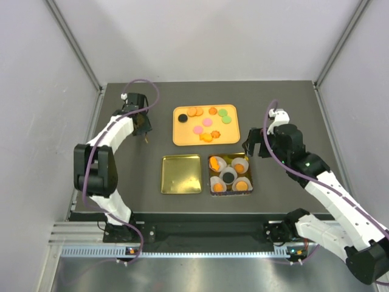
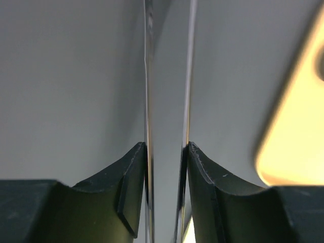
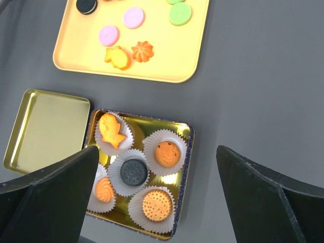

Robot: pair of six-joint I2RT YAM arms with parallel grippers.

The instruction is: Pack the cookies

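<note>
Several cookies (image 1: 206,121), orange, pink, green and one black, lie on the yellow tray (image 1: 180,139). The gold tin (image 1: 249,176) holds white paper cups with cookies: a black one (image 3: 133,172) in the middle and orange ones (image 3: 167,153) around it. My right gripper (image 1: 255,146) is open and empty, above the table just right of the tin; in the right wrist view (image 3: 157,197) its jaws frame the tin. My left gripper (image 1: 146,135) is left of the tray, partly open around thin metal tweezers (image 2: 148,101).
The gold lid (image 1: 181,174) lies flat left of the tin, also in the right wrist view (image 3: 48,129). The tray's edge shows blurred in the left wrist view (image 2: 298,142). Grey walls enclose the table on three sides.
</note>
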